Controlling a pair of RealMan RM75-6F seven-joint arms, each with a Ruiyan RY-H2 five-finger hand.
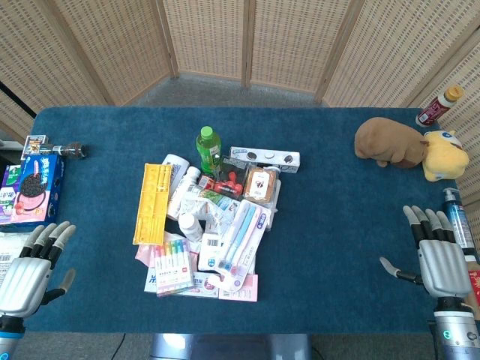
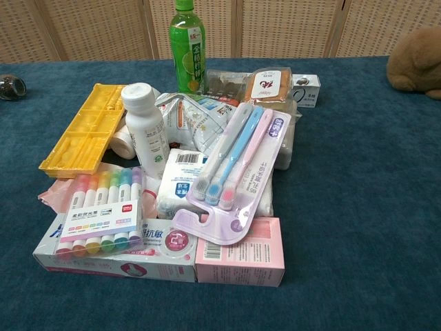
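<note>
1. The left hand (image 1: pixel 28 264), at the lower left of the head view, holds nothing; its fingers are spread.
2. The right hand (image 1: pixel 437 255), at the lower right, is likewise spread and holds nothing.
3. The clear blister pack of three toothbrushes (image 2: pixel 234 172) lies at frame centre on the pile.
4. The clear case of pastel highlighters (image 2: pixel 103 210) rests on a white toothpaste box (image 2: pixel 117 258), lower left of the chest view.
5. The yellow plastic tray (image 2: pixel 79 131) lies to the left, beside a white bottle (image 2: pixel 146 127).

The highlighter pack (image 2: pixel 103 207) carries the brand "deli". The toothpaste box (image 2: pixel 131 252) beneath it shows the Chinese characters "抗敏". The other labels, including the green bottle's (image 2: pixel 189 48), are too small to read.
</note>
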